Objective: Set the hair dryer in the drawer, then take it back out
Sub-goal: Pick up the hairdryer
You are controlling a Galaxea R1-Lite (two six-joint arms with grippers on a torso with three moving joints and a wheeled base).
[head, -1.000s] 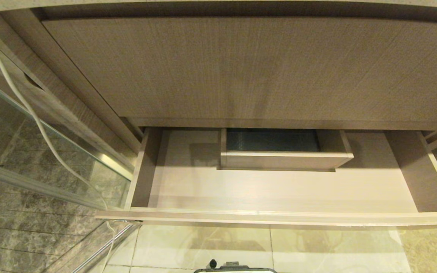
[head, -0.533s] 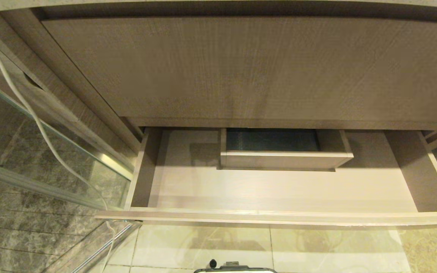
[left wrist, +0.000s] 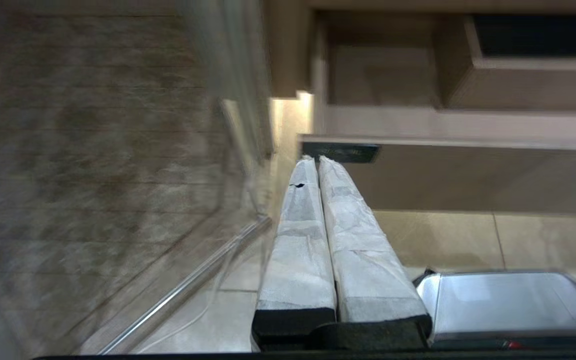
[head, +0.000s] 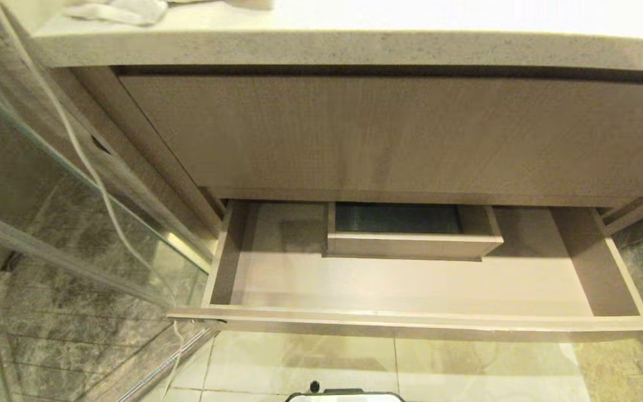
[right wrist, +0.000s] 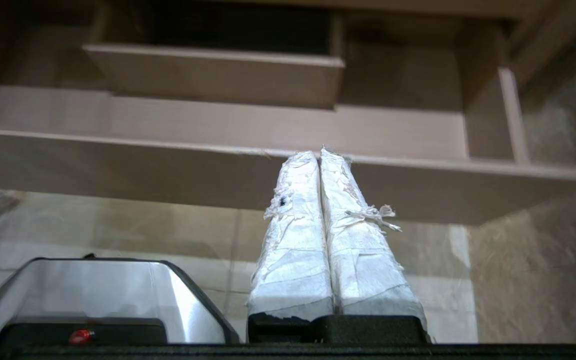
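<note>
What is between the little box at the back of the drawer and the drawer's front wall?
Nothing: in the head view the drawer floor between the box and the front wall is bare.

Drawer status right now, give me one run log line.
drawer: open, nothing inside | hair dryer: not in view | left gripper: shut, empty, parked before drawer front | right gripper: shut, empty, parked low

Drawer (head: pixel 411 290): light wood-grain, small dark label (left wrist: pixel 340 151) at left front. Surface (head: pixel 355 47): pale speckled stone. Floor (head: pixel 299 363): cream tiles; grey marbled tiles at left.
</note>
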